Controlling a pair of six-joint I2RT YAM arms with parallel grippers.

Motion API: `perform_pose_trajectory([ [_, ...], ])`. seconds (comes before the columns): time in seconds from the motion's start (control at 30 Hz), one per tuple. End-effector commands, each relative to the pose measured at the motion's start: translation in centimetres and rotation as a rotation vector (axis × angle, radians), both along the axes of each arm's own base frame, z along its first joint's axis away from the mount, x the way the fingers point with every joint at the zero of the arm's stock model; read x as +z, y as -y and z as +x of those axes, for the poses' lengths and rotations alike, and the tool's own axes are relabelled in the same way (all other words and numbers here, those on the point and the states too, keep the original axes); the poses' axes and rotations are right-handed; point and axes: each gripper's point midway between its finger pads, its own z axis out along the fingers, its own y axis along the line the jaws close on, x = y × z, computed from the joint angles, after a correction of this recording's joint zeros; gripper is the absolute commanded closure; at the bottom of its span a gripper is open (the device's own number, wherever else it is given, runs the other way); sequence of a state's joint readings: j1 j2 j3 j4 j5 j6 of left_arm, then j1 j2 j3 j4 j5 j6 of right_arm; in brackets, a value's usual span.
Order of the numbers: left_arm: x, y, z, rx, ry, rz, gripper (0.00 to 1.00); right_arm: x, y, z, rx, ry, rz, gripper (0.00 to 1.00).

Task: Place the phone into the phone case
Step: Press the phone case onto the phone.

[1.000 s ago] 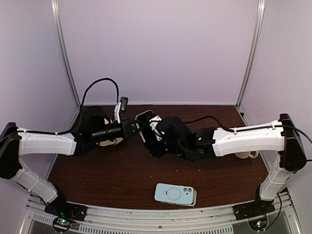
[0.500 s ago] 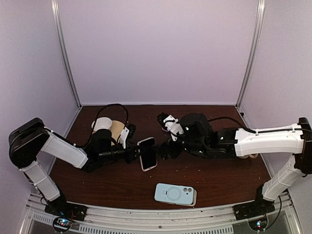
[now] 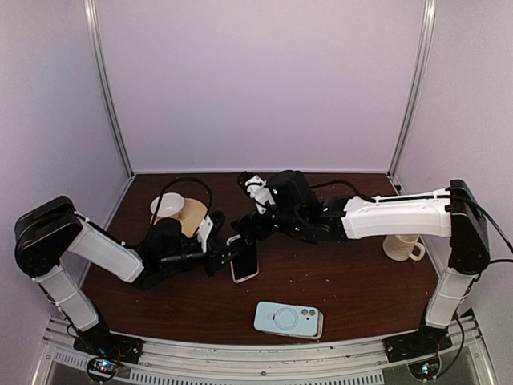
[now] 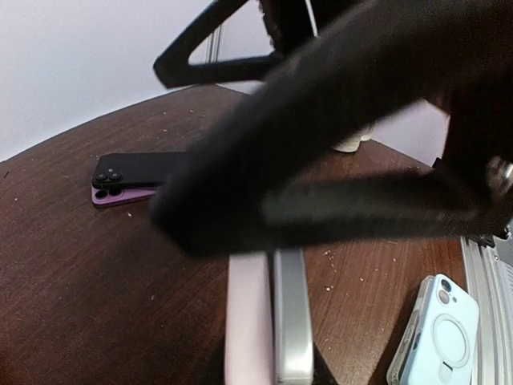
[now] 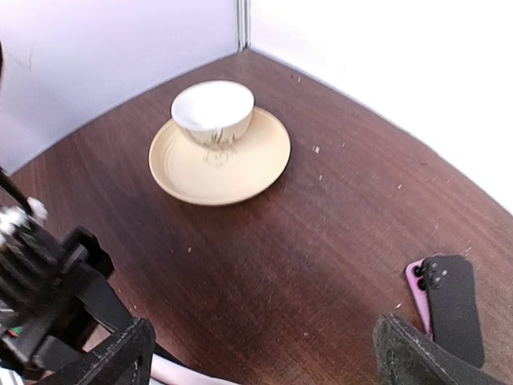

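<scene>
My left gripper (image 3: 227,258) is low over the table and shut on the phone (image 3: 245,258), which has a dark face and a pale rim. In the left wrist view the phone (image 4: 272,321) shows edge-on as a pale pink strip beside a silver one. The right gripper (image 3: 244,231) hovers just behind the phone's far end, open. Its fingers stand wide apart in the right wrist view (image 5: 264,361) with bare wood between them. The light blue phone case (image 3: 288,319) lies flat near the front edge, also seen as the case (image 4: 437,337) at lower right.
A white bowl on a tan saucer (image 3: 191,215) sits at the back left, behind my left arm. A cream mug (image 3: 403,247) stands at the right. A black phone lying on a purple one (image 5: 449,305) rests near the right gripper.
The left gripper carried the phone down from mid-air at the back to low over the table. The right gripper let go, opened wide and swung left to just behind the phone.
</scene>
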State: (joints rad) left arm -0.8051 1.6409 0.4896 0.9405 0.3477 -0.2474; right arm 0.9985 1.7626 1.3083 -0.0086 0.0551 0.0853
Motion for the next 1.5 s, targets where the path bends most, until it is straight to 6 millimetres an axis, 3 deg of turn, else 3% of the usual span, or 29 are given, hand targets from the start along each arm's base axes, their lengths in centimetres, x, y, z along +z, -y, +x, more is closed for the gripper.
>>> perform_pose_trajectory([
  [0.0, 2.2, 0.5, -0.2, -0.017, 0.099, -0.046, 0.81, -2.3, -0.2, -0.1, 0.02, -0.019, -0.042, 0.02],
  [0.37, 2.1, 0.8, -0.1, -0.018, 0.107, -0.029, 0.65, -7.3, 0.4, 0.0, 0.0, -0.024, -0.1, 0.04],
  [0.43, 2.0, 0.9, -0.1, -0.021, 0.11, -0.025, 0.68, -7.7, 0.5, -0.1, -0.001, -0.026, -0.102, 0.04],
  [0.53, 1.8, 1.0, -0.1, -0.027, 0.108, -0.014, 0.81, -7.7, 0.6, 0.1, -0.009, -0.016, -0.099, 0.04],
  [0.67, 1.3, 1.0, -0.4, -0.036, 0.097, -0.004, 0.88, -6.7, 0.0, 0.0, 0.02, -0.011, -0.109, 0.04],
  [0.8, 1.2, 0.9, -0.7, -0.045, 0.09, -0.002, 0.9, -4.1, 0.0, -0.5, 0.072, 0.012, -0.088, 0.01],
  [0.97, 1.7, 1.2, -1.2, -0.079, 0.09, -0.015, 0.99, -0.4, 1.7, -1.5, 0.172, 0.021, -0.039, 0.01],
  [1.13, 2.8, 2.2, -2.4, -0.153, 0.113, 0.017, 1.0, 0.5, 4.6, -3.6, 0.296, -0.044, -0.009, 0.01],
  [1.3, 5.5, 2.6, -3.4, -0.211, 0.147, -0.025, 1.0, -0.5, 6.1, -6.7, 0.41, -0.118, -0.062, 0.01],
  [1.47, 9.4, 2.8, -4.5, -0.27, 0.187, -0.064, 1.0, 0.9, 6.6, -9.4, 0.505, -0.114, -0.003, 0.03],
])
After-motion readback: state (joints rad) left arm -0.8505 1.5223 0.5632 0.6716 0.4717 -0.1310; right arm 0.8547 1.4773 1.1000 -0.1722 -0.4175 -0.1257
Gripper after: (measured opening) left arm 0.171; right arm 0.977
